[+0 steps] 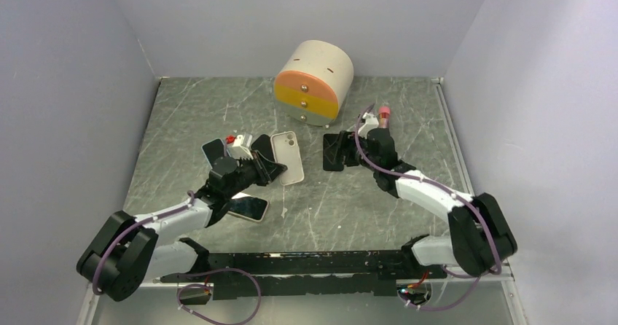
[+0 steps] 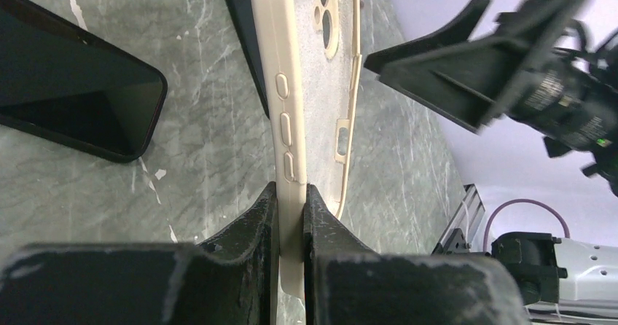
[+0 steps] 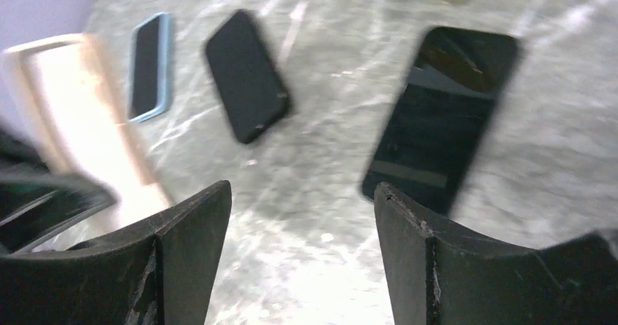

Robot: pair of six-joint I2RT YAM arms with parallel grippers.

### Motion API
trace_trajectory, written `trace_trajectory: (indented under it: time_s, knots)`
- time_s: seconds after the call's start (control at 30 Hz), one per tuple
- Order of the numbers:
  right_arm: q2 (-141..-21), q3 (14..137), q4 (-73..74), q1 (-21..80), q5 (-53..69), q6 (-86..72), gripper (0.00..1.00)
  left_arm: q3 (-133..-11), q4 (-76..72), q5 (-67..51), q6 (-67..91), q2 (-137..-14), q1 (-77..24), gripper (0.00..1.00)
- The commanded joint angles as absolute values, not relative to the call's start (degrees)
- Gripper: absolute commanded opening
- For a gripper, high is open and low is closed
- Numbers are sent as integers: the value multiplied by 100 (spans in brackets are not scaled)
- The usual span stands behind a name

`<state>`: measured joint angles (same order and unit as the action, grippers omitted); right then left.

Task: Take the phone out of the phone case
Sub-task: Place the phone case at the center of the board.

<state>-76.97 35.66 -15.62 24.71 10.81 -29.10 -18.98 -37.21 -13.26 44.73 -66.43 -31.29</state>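
My left gripper (image 1: pixel 271 169) is shut on the long edge of an empty cream phone case (image 1: pixel 288 156). In the left wrist view the case (image 2: pixel 306 84) is held up clear of the table, pinched between my fingers (image 2: pixel 291 201), with its camera cutout showing. A bare black phone (image 1: pixel 331 162) lies flat to the right of the case. My right gripper (image 1: pixel 348 149) is open and empty just above that phone. In the blurred right wrist view the gripper (image 3: pixel 302 186) has the phone (image 3: pixel 444 114) ahead of its right finger, and the case (image 3: pixel 80 121) is at the left.
A round beige box with an orange and yellow front (image 1: pixel 315 83) stands at the back. A black phone (image 1: pixel 213 150) lies left of my left gripper and shows in the left wrist view (image 2: pixel 73 99). A light-cased phone (image 1: pixel 248 207) lies beside the left arm. Purple walls enclose the table.
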Motion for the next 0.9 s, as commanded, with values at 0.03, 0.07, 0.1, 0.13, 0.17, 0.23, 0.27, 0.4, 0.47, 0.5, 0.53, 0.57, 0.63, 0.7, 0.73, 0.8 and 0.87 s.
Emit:
trace_trajectory:
  time_s: [0.03,0.07,0.1,0.13,0.17,0.23,0.27,0.4,0.47,0.5,0.53,0.57,0.63,0.7,0.73,0.8,0.87]
  knots:
    - [-6993,3494,-1842,3298,1250,-2553,75,-2148,-4282,-1479,4722,-6823,-3109,3]
    - [-6942,3512,-1902,3449,1281,-2556,74,-2166,-4260,-1466,4739,-6836,-3111,3]
    - [-6901,3523,-1998,3593,1297,-2556,74,-2185,-4241,-1470,4737,-6843,-3109,2]
    - [-6889,3542,-2070,3716,1293,-2571,74,-2199,-4233,-1475,4748,-6846,-3111,3]
    - [-6901,3556,-2141,3832,1299,-2593,73,-2203,-4228,-1481,4755,-6849,-3111,3]
    - [-7005,3632,-2236,3991,1284,-2639,72,-2192,-4255,-1504,4784,-6855,-3106,3]
    - [-7084,3670,-2267,4056,1261,-2649,71,-2193,-4291,-1538,4796,-6863,-3106,2]
    - [-7478,3840,-2374,4184,1114,-2670,64,-2202,-4377,-1704,4866,-6882,-3111,3]
    - [-7597,3903,-2395,4194,976,-2652,60,-2186,-4426,-1766,4928,-6882,-3109,3]
    - [-7641,3937,-2399,4193,921,-2604,59,-2169,-4462,-1786,4950,-6874,-3110,3]
    - [-7672,3975,-2387,4192,829,-2563,57,-2155,-4499,-1812,4972,-6868,-3107,3]
    - [-7695,4004,-2370,4192,771,-2514,55,-2146,-4508,-1833,4989,-6865,-3111,3]
    - [-7708,4060,-2345,4192,689,-2415,50,-2143,-4487,-1860,5024,-6851,-3104,3]
    - [-7723,4105,-2318,4193,669,-2323,44,-2121,-4506,-1871,5040,-6860,-3111,2]
    - [-7736,4135,-2287,4192,685,-2282,41,-2114,-4529,-1876,5051,-6875,-3111,2]
    - [-7751,4185,-2262,4203,751,-2219,35,-2117,-4569,-1908,5077,-6911,-3111,2]
    - [-7773,4207,-2246,4195,834,-2164,26,-2111,-4649,-1952,5118,-6966,-3111,3]
